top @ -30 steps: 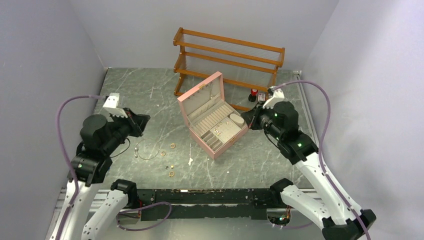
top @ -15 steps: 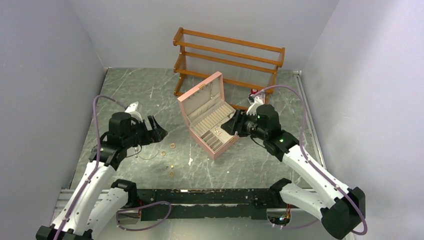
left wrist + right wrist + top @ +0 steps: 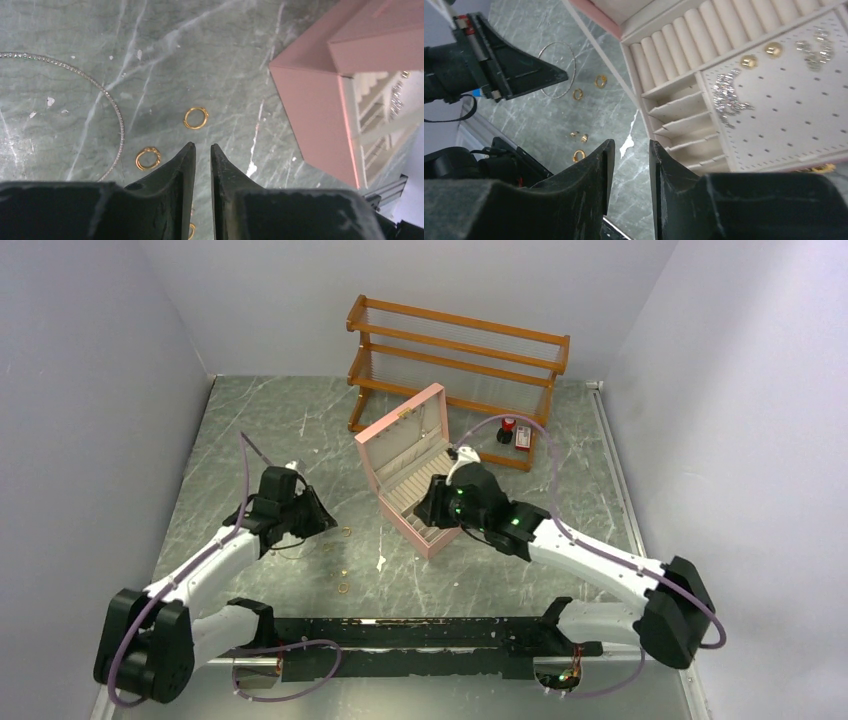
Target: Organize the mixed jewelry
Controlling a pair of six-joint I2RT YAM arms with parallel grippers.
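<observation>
At twelve o'clock off my left gripper [image 3: 200, 146], jaws barely apart, empty, sits the tiny gold ring [image 3: 195, 118] I must lower onto and pinch.

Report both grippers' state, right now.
Left gripper: barely open, only a narrow gap between the fingers, holding nothing.
Right gripper: partly open, holding nothing.

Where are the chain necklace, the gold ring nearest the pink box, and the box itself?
Chain necklace [image 3: 116, 106]: left wrist view, on its curving silvery links.
Gold ring [image 3: 185, 120]: left wrist view, on the band's left edge.
Pink box [image 3: 310, 110]: left wrist view, on its outer side wall.
</observation>
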